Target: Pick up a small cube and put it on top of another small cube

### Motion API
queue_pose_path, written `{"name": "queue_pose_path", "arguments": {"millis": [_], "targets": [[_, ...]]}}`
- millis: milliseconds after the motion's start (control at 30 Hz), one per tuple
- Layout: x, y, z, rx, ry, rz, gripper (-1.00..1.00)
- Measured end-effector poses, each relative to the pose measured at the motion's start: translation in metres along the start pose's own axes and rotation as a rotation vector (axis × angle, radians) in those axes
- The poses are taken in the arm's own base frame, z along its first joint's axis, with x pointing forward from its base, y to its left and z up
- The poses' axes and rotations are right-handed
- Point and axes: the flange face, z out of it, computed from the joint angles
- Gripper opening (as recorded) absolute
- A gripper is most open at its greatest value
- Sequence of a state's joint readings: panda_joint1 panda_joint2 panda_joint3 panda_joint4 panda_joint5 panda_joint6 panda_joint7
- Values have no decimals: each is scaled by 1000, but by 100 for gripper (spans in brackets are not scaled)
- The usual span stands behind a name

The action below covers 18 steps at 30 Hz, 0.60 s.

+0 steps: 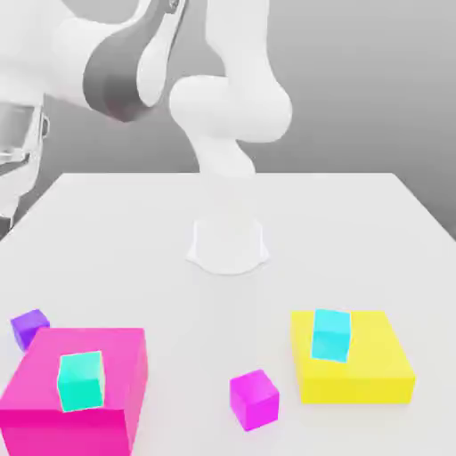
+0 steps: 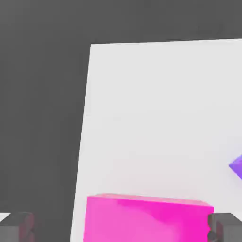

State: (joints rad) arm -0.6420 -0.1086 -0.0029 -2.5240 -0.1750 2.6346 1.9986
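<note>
Item: gripper (image 2: 121, 227). I am carrying it spread to its widest, pinching nothing; in the hand view its two grey fingertips (image 2: 19, 227) are showing at the lower corners with bare air between them. I am hanging high, at the exterior view's left, above the table (image 1: 134, 232).

Item: small cubes. A purple cube (image 1: 29, 328) is sitting on the table just beside the far corner of the pink block (image 1: 107, 374). A magenta cube (image 1: 254, 399) is standing alone on the table between the pink block and the yellow block (image 1: 378, 370). A teal cube (image 1: 81, 380) is resting on the pink block; a cyan cube (image 1: 331, 335) is resting on the yellow block.

Item: step in hand. I am judging this as the approach, with nothing yet picked. The purple cube (image 2: 237, 166) is lying nearest my line of sight, so I am treating it as the likely pick. To do it well I should be centring over it, turning my fingers square to two opposite faces, and dropping straight down.

Item: edges and room. The purple cube is lying near the table's edge at the exterior view's left and close to the pink block's wall, so one finger has a narrow slot. The middle of the table is open for carrying. The magenta cube has free room all round.
</note>
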Motion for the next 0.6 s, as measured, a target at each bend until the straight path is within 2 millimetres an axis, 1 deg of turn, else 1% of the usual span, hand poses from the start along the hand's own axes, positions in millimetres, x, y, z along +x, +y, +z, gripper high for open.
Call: {"name": "queue_pose_path", "arguments": {"millis": [67, 167, 333, 400, 533, 567, 600], "targets": [[28, 3, 29, -43, 17, 137, 0], [62, 15, 68, -107, 36, 327, 0], [103, 47, 125, -212, 60, 625, 0], [109, 55, 147, -230, 62, 680, 0], [111, 67, 191, -236, 64, 698, 0], [111, 70, 198, -236, 65, 698, -100], [111, 70, 198, -236, 65, 698, -100]]}}
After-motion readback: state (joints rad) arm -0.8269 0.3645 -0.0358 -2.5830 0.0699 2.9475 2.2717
